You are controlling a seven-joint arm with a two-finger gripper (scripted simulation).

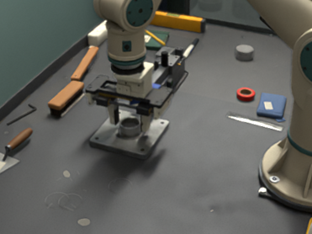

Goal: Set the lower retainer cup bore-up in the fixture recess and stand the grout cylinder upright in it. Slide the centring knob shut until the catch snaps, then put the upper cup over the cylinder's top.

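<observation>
Left of centre on the dark bench a grey fixture plate [129,136] carries the lower retainer cup [129,127], which sits bore-up in the plate's recess. My gripper [128,121] stands straight over the cup with a finger on either side of it; it is open and holds nothing. Behind the plate a black slide block with the centring knob [164,58] rises from the fixture. A second grey cup [244,52] rests alone on the bench far to the right. I cannot pick out the grout cylinder.
The arm's base [303,170] fills the right foreground. A brush [66,97], a hex key [22,114] and a trowel [4,159] lie left. Red tape [245,93], a blue pad [271,105] and a steel rule [254,121] lie right.
</observation>
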